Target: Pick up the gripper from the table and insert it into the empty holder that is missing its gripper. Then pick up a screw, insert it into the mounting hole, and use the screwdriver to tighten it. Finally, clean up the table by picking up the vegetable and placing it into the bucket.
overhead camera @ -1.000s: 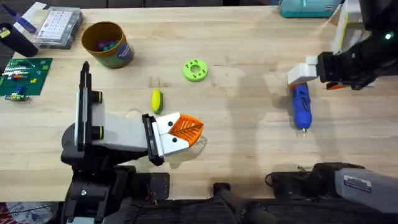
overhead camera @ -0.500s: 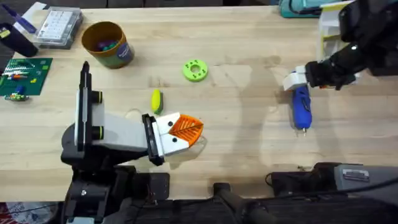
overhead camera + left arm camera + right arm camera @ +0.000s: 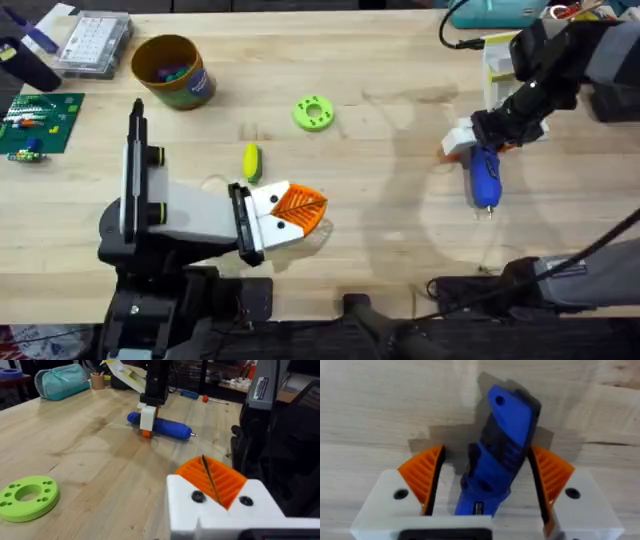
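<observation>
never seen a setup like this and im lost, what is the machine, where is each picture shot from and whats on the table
These are two robot arms at a wooden table, each ending in a two-finger claw with orange ribbed pads.

One picture looks down from a camera fixed above the table. The other two come from small cameras on the arms' wrists, so each shows its own claw at the bottom edge.

The left claw rests low near the front of the table, shut and holding nothing. The right claw is down at the blue screwdriver, its open fingers on either side of the screwdriver's body, not yet closed on it.

Also on the table: a small yellow toy vegetable, a lime-green ring with holes, and an orange-tan bucket with small colourful items inside.
</observation>
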{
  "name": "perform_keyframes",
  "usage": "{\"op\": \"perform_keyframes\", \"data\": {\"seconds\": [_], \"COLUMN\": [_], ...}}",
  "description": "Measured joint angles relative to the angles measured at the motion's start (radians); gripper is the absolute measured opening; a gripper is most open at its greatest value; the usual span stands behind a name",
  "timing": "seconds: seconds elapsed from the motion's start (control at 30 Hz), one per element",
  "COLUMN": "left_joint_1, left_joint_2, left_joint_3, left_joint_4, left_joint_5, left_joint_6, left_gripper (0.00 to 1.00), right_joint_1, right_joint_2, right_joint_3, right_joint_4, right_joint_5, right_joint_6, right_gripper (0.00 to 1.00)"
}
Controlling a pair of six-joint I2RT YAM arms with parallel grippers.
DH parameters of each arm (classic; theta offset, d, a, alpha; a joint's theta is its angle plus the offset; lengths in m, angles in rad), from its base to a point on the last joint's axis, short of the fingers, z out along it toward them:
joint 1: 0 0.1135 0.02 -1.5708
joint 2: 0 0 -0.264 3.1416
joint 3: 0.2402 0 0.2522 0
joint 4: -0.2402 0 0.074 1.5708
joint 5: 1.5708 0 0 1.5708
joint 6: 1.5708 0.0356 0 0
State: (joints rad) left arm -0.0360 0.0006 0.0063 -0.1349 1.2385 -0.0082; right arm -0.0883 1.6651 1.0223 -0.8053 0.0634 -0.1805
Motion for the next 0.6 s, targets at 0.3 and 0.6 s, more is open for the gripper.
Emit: {"op": "perform_keyframes", "data": {"seconds": [0.3,0.6], "left_joint_1": [0.000,0.000], "left_joint_2": [0.000,0.000], "left_joint_3": [0.000,0.000], "left_joint_4": [0.000,0.000], "left_joint_5": [0.000,0.000], "left_joint_6": [0.000,0.000], "left_gripper": [0.004,0.004], "right_joint_1": [0.000,-0.002], "right_joint_2": [0.005,0.016], "right_joint_3": [0.003,0.004], "right_joint_4": [0.009,0.022], "right_joint_5": [0.005,0.011], "right_joint_6": [-0.012,-0.010], "right_gripper": [0.323,0.029]}}
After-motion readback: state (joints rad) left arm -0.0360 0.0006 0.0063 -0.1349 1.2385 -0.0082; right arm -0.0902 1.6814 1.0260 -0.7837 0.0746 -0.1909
